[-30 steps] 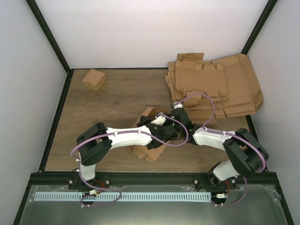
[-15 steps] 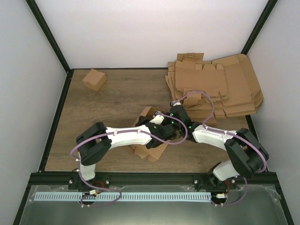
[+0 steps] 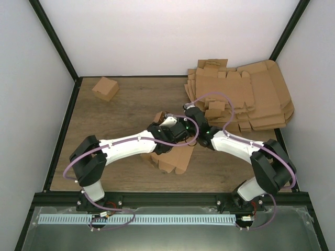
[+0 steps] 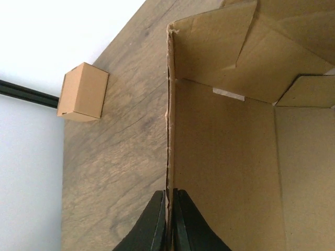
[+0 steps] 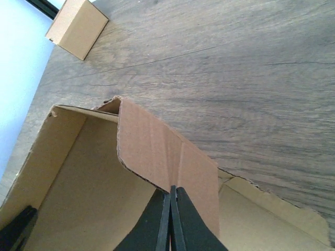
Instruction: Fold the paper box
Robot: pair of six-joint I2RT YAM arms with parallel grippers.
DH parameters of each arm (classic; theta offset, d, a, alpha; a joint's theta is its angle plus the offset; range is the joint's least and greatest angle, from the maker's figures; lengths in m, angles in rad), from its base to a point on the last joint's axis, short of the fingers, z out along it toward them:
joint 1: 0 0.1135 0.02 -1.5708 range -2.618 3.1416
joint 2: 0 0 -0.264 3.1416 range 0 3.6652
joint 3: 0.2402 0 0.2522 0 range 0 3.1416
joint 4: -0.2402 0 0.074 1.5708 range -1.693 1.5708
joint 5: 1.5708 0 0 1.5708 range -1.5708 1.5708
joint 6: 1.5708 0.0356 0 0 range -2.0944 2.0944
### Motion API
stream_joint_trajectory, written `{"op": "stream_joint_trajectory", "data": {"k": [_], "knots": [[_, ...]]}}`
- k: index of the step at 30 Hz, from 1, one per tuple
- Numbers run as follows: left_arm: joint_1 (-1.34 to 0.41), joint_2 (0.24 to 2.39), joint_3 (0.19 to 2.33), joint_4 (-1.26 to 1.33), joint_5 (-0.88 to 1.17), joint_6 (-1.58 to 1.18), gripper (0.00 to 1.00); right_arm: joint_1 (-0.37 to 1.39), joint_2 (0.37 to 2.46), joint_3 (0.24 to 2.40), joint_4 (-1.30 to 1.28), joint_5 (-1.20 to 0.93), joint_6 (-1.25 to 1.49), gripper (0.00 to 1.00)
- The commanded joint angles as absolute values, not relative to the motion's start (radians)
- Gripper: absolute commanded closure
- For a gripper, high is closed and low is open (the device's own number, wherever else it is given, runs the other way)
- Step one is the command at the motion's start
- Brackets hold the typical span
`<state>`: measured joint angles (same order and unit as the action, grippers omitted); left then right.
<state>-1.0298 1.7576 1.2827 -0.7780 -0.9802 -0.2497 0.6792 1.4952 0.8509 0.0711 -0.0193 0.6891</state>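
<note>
A: So, what is seen of the surface?

B: A dark wood-grain desk is enclosed by white walls and a black frame. Cardboard blanks are stacked at its far right corner, and a small folded box is set far left.

A: And the paper box?

B: It is held mid-desk. One wall is clamped by the closed left claw, a flap by the closed right claw.

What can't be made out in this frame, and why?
Top view: the arms cover the middle of the paper box, so both grips are hidden there.
Left wrist view: the box runs off the right and bottom edges beyond the left fingers.
Right wrist view: the flap pinched by the right fingers covers what lies behind it.
Top view, the stack of blanks: overlapping sheets, uncountable.
</note>
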Motion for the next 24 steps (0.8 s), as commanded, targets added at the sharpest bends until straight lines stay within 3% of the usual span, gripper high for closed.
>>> {"op": "stream_joint_trajectory", "data": {"k": [1, 11, 24], "knots": [[-1.022, 1.717, 1.256, -0.707, -0.892, -0.207, 0.96, 0.703, 1.496, 0.893, 0.062, -0.071, 0.714, 0.99], [-1.024, 1.721, 1.212, -0.674, -0.889, -0.199, 0.96, 0.709, 1.476, 0.727, 0.100, -0.042, 0.874, 0.99], [-1.064, 1.651, 1.132, -0.551, -0.858, -0.089, 0.96, 0.745, 1.526, 0.718, 0.125, -0.075, 0.918, 0.99]]}}
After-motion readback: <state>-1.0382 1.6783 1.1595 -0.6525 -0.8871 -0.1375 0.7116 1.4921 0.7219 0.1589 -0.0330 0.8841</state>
